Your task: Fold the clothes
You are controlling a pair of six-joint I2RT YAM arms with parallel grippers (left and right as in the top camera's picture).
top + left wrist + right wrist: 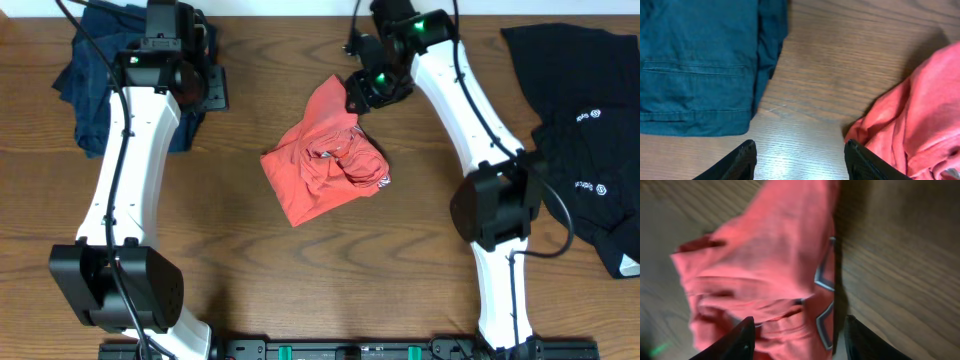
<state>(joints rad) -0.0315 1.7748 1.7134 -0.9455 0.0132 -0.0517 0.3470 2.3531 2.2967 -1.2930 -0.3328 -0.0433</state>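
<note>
we see red shirt [322, 158] crumpled on table [300, 290], right gripper [799, 334] spread over it, left gripper [800, 156] spread beside navy cloth [695, 65]

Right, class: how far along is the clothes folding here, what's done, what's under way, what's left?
Done: the navy garment looks folded. The red T-shirt lies crumpled mid-table, the navy garment is folded far left, the black garment sprawls on the right. In hand: the right pincer is open above the T-shirt, gripping nothing; the left pincer is open over bare table. Left: flatten and fold the T-shirt, then the black garment.
</note>
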